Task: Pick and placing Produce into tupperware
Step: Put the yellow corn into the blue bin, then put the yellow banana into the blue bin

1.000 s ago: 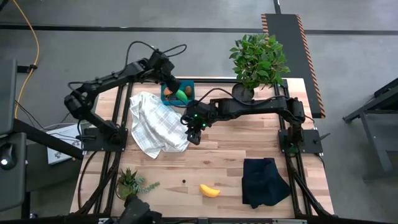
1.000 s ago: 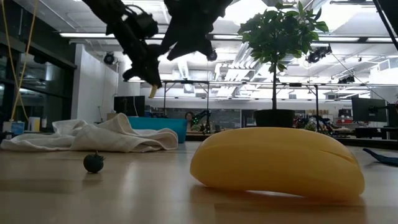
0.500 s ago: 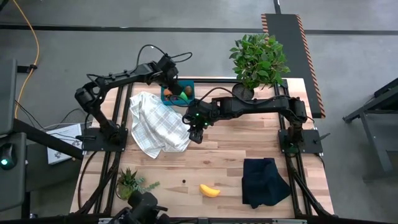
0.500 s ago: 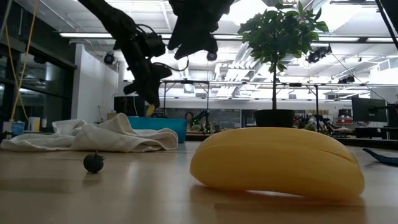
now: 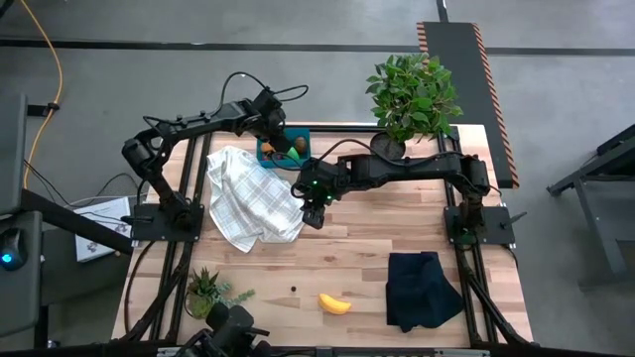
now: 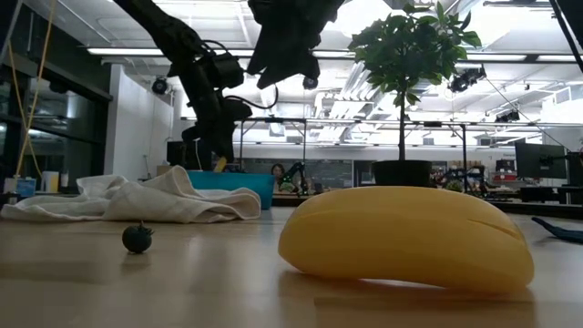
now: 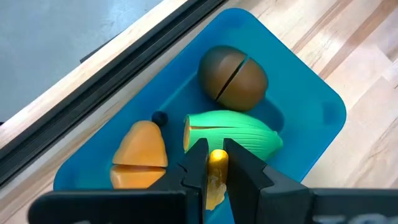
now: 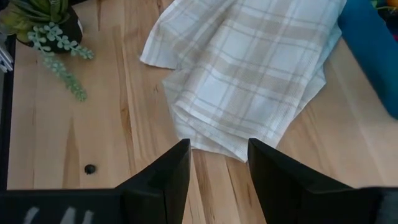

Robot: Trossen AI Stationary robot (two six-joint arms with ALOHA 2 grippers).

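Note:
The teal tupperware (image 7: 311, 106) (image 5: 262, 155) stands at the table's far side and holds a brown kiwi (image 7: 233, 74), a green oval (image 7: 239, 134), an orange carrot (image 7: 140, 152) and a tiny dark berry (image 7: 160, 117). My left gripper (image 7: 217, 155) (image 5: 278, 139) hangs over it, shut on a small yellow piece of produce (image 7: 217, 163). My right gripper (image 8: 217, 155) (image 5: 311, 214) stands open and empty over the near right edge of the white checked cloth (image 8: 249, 74). A yellow banana (image 5: 334, 303) and a dark berry (image 5: 293, 290) lie near the table's front. My left gripper pinches the small yellow piece at its upper end (image 7: 217, 155) between its two fingertips. The fingers come from above, slanting down. The piece hangs below them over the inside of the tupperware, beside the green oval; whether its lower end touches the box I cannot tell.
The white checked cloth (image 5: 253, 193) lies bunched next to the tupperware. A leafy bush in a dark pot (image 5: 412, 94) stands at the far right, a black folded cloth (image 5: 422, 288) at the near right, and a small spiky plant (image 5: 208, 290) at the near left.
My left gripper has gone down toward the tupperware with the yellow piece still held, most of it early in the second. My right gripper has kept still.

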